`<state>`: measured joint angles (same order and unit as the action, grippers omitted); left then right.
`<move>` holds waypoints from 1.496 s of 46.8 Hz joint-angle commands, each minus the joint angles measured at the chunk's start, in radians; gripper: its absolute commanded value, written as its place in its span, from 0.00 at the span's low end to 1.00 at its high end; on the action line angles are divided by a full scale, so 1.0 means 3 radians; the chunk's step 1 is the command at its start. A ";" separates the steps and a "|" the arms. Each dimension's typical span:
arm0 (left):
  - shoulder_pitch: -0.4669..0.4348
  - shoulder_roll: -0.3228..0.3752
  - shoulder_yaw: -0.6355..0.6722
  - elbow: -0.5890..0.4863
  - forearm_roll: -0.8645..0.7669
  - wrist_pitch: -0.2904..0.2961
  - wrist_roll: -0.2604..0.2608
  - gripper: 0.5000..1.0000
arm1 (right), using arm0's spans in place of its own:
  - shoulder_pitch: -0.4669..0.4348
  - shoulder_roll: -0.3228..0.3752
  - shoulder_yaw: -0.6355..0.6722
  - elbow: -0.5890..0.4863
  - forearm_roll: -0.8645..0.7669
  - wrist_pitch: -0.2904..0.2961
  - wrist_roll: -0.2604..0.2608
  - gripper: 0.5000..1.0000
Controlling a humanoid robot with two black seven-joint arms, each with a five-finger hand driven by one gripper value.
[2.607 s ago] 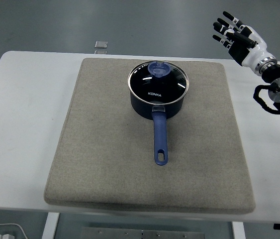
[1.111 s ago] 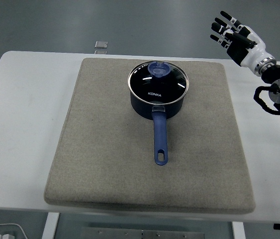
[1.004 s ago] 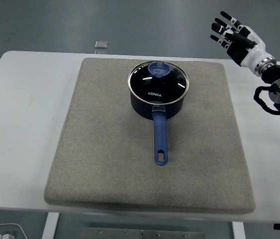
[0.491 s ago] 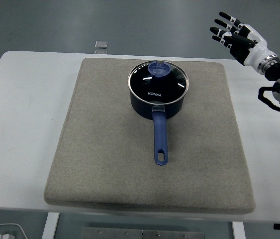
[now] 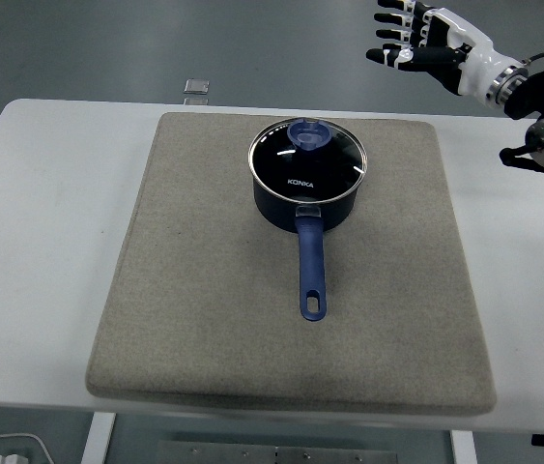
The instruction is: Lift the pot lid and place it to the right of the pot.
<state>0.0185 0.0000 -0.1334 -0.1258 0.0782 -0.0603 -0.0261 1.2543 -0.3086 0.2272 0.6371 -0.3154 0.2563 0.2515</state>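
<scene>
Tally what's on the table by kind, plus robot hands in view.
Pot: 1
Pot lid: 1
Grey mat: 1
Small clear item at the far edge: 1
Robot hand, right, open, raised above the table: 1
Total: 5

A dark blue pot (image 5: 305,208) with a blue handle (image 5: 311,271) sits on a grey-beige mat (image 5: 204,319) over a white table (image 5: 30,242).

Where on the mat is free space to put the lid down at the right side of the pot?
The bare mat between the pot and the mat's right edge is free. The strip left of the pot is also bare. Nearer the front, the blue handle takes the middle. The lid is on the pot; the right robot hand is above the far edge.
</scene>
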 commanded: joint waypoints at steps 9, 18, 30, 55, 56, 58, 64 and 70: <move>0.0000 0.0000 0.0000 0.0000 0.0000 -0.0003 0.0000 1.00 | 0.0109 -0.0086 -0.0011 0.0157 -0.0717 0.0040 0.0000 0.84; 0.0000 0.0000 0.0000 0.0000 0.0000 0.0002 0.0000 1.00 | 0.0216 -0.0096 -0.0031 0.0192 -0.1117 0.0122 0.0000 0.84; 0.0000 0.0000 0.0000 0.0000 0.0000 0.0002 0.0000 1.00 | 0.0421 -0.0127 -0.0042 0.0371 -0.1592 0.0260 0.0005 0.84; 0.0000 0.0000 0.0000 0.0000 0.0000 0.0002 0.0000 1.00 | 0.0804 -0.0132 -0.0450 0.0576 -0.2717 0.0378 0.0108 0.84; 0.0000 0.0000 0.0000 0.0000 0.0000 0.0002 0.0000 1.00 | 0.0815 -0.0127 -0.0476 0.0586 -0.2763 0.0378 0.0108 0.84; 0.0000 0.0000 0.0000 0.0000 0.0000 0.0002 0.0000 1.00 | 0.0845 -0.0122 -0.0537 0.0591 -0.2845 0.0383 0.0108 0.84; 0.0000 0.0000 0.0000 0.0000 0.0000 0.0002 0.0000 1.00 | 0.0891 -0.0040 -0.0691 0.0597 -0.2988 0.0383 0.0108 0.84; 0.0000 0.0000 0.0000 0.0000 0.0000 0.0002 0.0000 1.00 | 0.0937 0.0072 -0.0742 0.0597 -0.3070 0.0383 0.0108 0.84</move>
<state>0.0186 0.0000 -0.1334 -0.1258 0.0783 -0.0605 -0.0261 1.5305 -0.3004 0.0121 0.8164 -1.2237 0.3712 0.2841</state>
